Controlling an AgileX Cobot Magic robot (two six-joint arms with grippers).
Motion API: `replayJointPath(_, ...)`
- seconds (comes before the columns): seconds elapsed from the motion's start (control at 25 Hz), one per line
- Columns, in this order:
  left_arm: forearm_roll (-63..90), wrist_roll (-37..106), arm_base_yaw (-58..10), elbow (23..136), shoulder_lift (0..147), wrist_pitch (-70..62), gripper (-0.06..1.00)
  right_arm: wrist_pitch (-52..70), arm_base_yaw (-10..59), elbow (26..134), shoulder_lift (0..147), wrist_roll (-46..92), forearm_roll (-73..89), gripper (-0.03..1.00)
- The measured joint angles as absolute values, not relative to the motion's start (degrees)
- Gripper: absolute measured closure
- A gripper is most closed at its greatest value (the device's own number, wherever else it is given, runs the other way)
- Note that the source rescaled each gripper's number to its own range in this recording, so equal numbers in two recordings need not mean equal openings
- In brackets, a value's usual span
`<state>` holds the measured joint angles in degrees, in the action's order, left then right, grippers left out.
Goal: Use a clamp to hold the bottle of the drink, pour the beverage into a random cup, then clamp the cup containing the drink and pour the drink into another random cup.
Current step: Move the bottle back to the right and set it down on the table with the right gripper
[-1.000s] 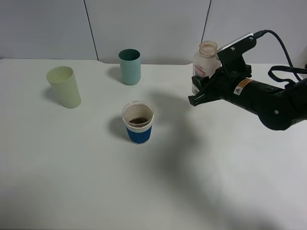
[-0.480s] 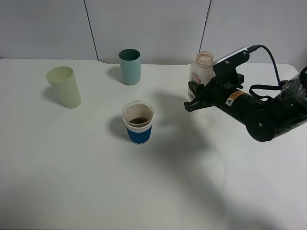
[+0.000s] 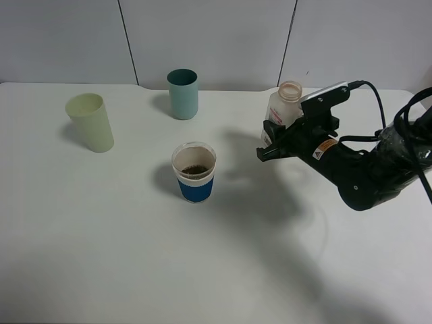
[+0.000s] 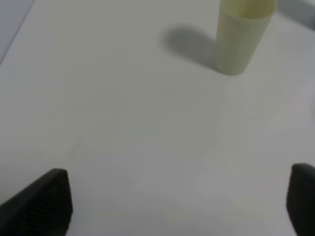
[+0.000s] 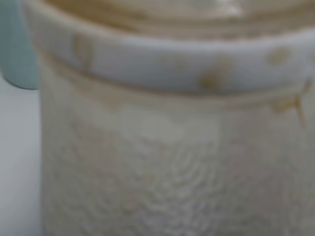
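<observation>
**Inspector:** Bottle location?

**Surveyor:** The bottle is at the right rear of the worktop, uncapped and slightly tilted. The right tool is clamped on it and hides its base.

**Inspector:** Arm pose?

**Surveyor:** The right arm reaches in low from the right edge, its forearm sloping down to the left. The cup stands well apart at mid-worktop, with beverage in its bottom.

**Inspector:** Other side?

**Surveyor:** The left tool has its jaws wide apart over bare worktop, gripping nothing. The pale tumbler stands ahead of it, and the teal tumbler is upright at the rear.
</observation>
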<state>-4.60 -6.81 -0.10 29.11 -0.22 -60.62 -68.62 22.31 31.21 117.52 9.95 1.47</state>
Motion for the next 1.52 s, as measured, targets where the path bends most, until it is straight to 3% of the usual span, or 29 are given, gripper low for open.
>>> replayJointPath(1.52,-4.60,-6.81,-0.10,29.11,-0.22,-60.62,-0.01,-65.86,22.31,31.26,120.05,2.75,8.50,0.97)
